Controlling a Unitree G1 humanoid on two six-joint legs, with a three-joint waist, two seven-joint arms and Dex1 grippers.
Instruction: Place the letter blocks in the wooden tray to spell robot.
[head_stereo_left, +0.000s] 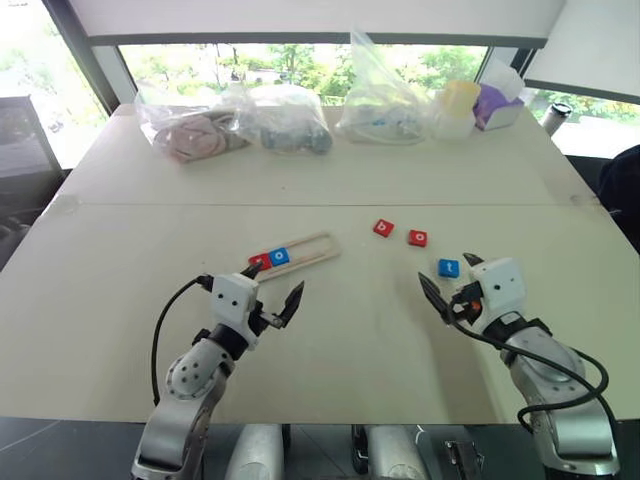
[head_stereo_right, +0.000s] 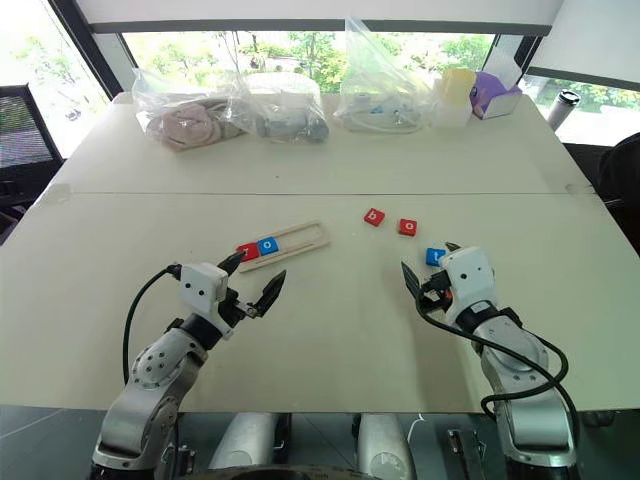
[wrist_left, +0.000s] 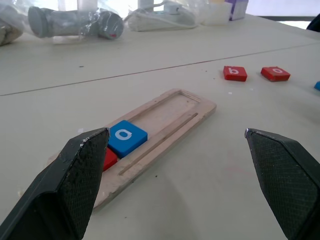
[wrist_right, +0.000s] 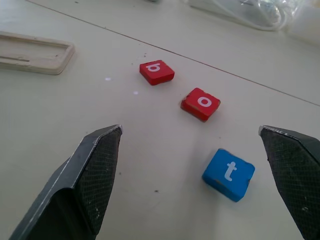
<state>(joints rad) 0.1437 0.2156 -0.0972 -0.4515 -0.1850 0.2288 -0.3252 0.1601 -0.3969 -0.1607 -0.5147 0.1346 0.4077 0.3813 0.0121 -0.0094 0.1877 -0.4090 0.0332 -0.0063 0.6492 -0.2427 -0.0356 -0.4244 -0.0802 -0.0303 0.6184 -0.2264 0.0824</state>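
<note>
The left gripper (head_stereo_left: 274, 290) hovers with its black fingers spread wide and empty, just short of the near end of the wooden tray (wrist_left: 165, 120), where a red block (wrist_left: 106, 159) and a blue o block (wrist_left: 127, 137) sit side by side; the rest of the tray is bare. The right gripper (wrist_right: 192, 165) is likewise spread apart and empty, with the blue t block (wrist_right: 229, 174) on the table between its fingers and the red o block (wrist_right: 200, 103) and red b block (wrist_right: 156, 72) a little beyond. All rest on a pale table (head_stereo_left: 100, 280) before bright windows (head_stereo_left: 300, 60). Along its far edge lie clear plastic bags (head_stereo_left: 290, 118) of mixed items.
</note>
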